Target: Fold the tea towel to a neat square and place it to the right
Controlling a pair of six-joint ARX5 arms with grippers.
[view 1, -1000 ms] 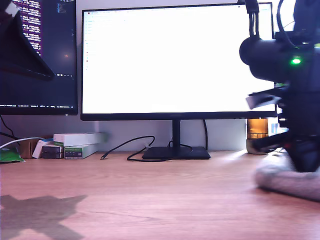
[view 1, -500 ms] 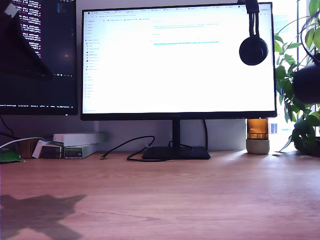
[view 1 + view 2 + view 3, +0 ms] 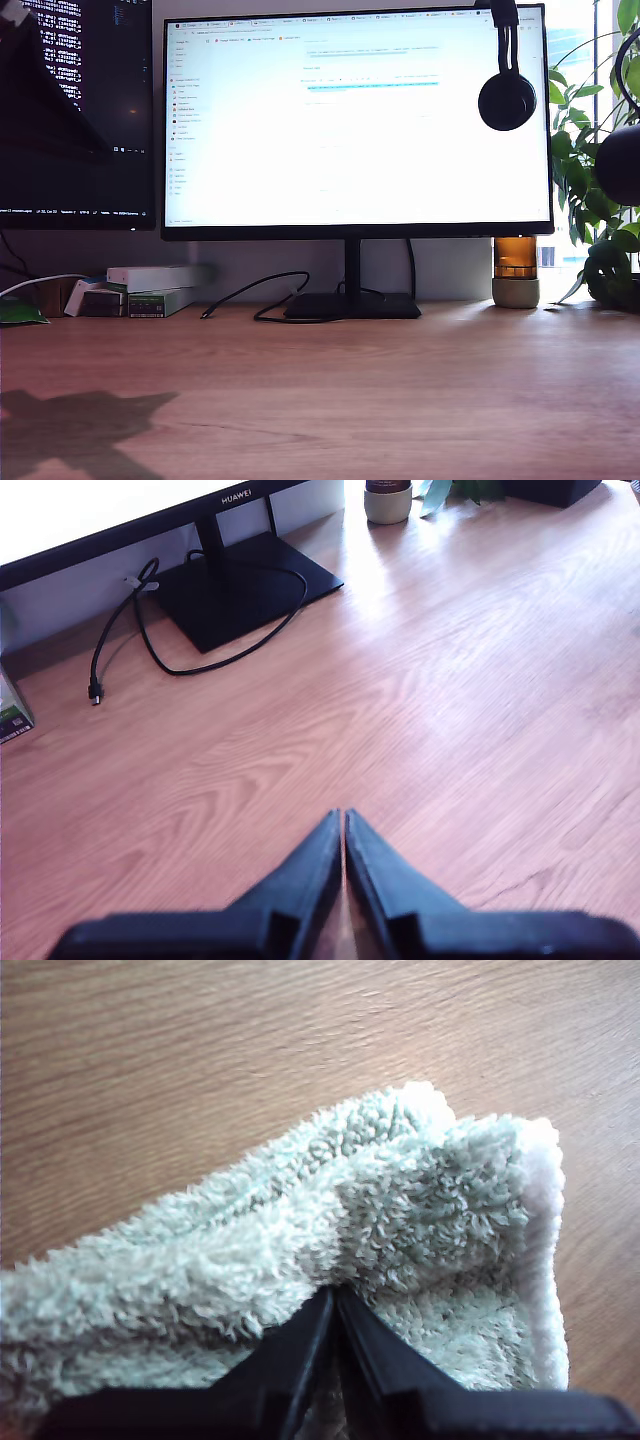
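The wooden desk (image 3: 330, 390) ran wide and bare in front of the big white monitor (image 3: 355, 120), our landmark for everything else. A second, dark monitor (image 3: 75, 110) stood beside it toward the exterior view's left, with flat boxes (image 3: 155, 290) on the desk below. A black cable (image 3: 255, 295) curled out from the monitor's stand (image 3: 350, 305). Headphones (image 3: 507, 95) hung off the monitor's upper corner at the exterior view's right, a small amber jar (image 3: 516, 272) sat under that corner, and a leafy plant (image 3: 590, 200) stood beyond it. A dark rounded part of one of our arms showed in front of the plant; we could not tell which arm it was.

The tea towel (image 3: 400, 1230) did not show in the exterior view at all. It appeared only in the second wrist view, a bunched fluffy pale green fold with its whitish edge, the desk's wood behind it. Our second gripper (image 3: 333, 1305) had its jaws pinched together on the cloth. Our first gripper (image 3: 343, 825) pointed toward the monitor's stand, above bare wood, with its jaws pressed together on nothing.

We judged the step in hand to be carrying or adjusting the towel, with the folding still untidy. The next move seemed to call for laying the cloth flat on the desk and bringing the first gripper in to take an edge.
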